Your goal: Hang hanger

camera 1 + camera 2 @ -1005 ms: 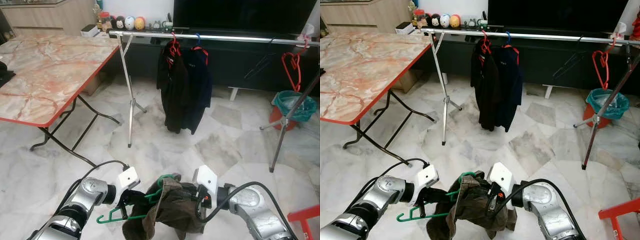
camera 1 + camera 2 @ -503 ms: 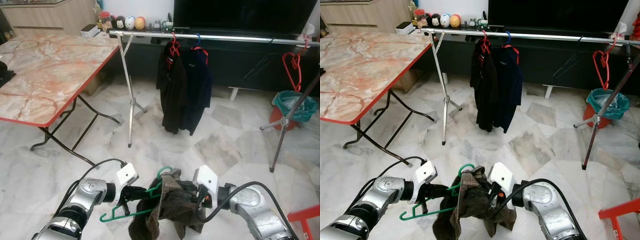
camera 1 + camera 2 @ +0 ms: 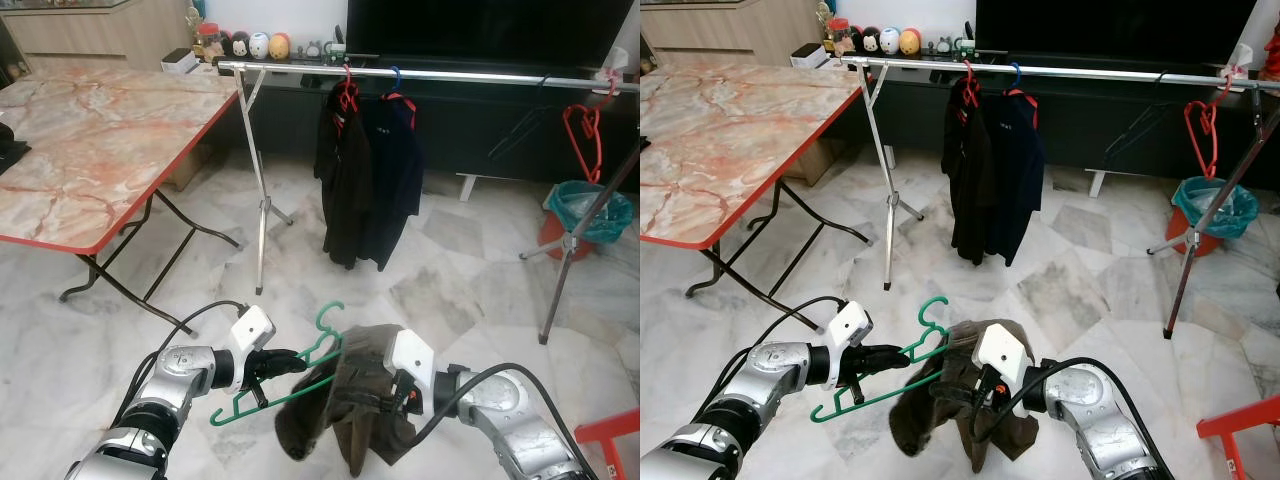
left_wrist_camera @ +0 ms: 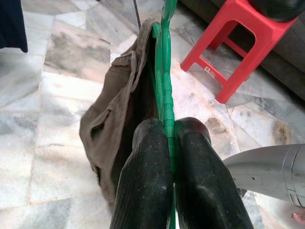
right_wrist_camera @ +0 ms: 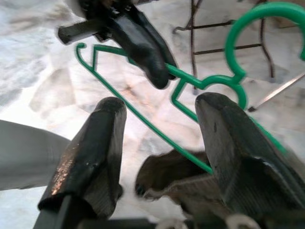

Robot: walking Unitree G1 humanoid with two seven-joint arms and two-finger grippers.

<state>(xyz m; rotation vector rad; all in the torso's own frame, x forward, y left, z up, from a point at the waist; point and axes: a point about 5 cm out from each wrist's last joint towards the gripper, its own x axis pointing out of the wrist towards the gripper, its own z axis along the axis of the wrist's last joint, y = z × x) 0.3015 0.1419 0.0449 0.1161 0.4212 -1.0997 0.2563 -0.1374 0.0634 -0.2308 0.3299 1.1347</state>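
The left hand [image 3: 283,362] is clamped on the sloping arm of the green hanger [image 3: 300,375], its two black fingers [image 4: 147,181] pressed together with the green bar pinched between them, just below the hook. From there the hanger slants up toward the right hand [image 3: 368,398], whose fingers [image 5: 95,148] stand apart on either side of the hanger's shoulder and the brown garment [image 3: 350,405] draped over it; the cloth hangs down between the two arms, above the marble floor [image 3: 450,290]. Compared with a second ago the hanger sits higher and more tilted, its hook now raised clear above the cloth, and the garment hangs longer and straighter instead of lying bunched up. Both silver arms reach forward and inward, low before the robot, forearms nearly level, with the left wrist turned toward the right one. Well beyond them stands the clothes rail [image 3: 440,74], carrying two dark garments [image 3: 368,185] near its middle and a bare red hanger [image 3: 585,130] toward its right end; the marble tabletop [image 3: 90,140] lies off to the left.
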